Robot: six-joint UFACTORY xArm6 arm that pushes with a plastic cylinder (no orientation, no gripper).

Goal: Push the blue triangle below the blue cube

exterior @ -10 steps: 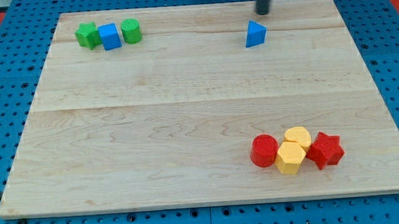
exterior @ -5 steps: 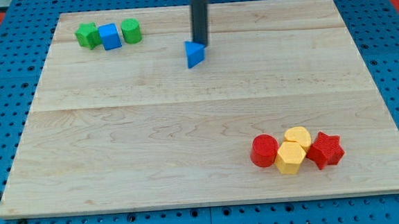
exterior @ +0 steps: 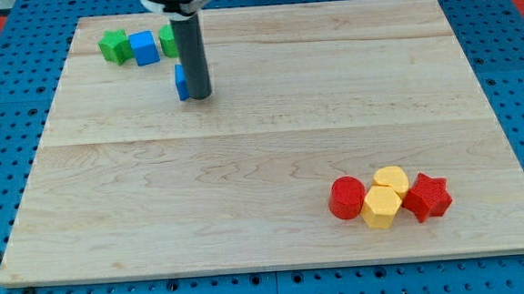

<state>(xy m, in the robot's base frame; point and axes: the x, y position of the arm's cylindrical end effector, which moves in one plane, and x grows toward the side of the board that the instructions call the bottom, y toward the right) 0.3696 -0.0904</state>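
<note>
Camera view: blue triangle (exterior: 181,82) pushed leftward, my tip (exterior: 201,97) touching it.

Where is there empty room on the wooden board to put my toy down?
The wide middle of the wooden board is bare, between my tip beside the blue triangle and the red cylinder. The view's top right is bare too. It is crowded around the blue cube and the yellow blocks.

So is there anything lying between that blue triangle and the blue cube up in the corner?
No. In the camera view the blue triangle, pressed against my tip on its left, sits below and right of the blue cube, with only bare board between them.
</note>
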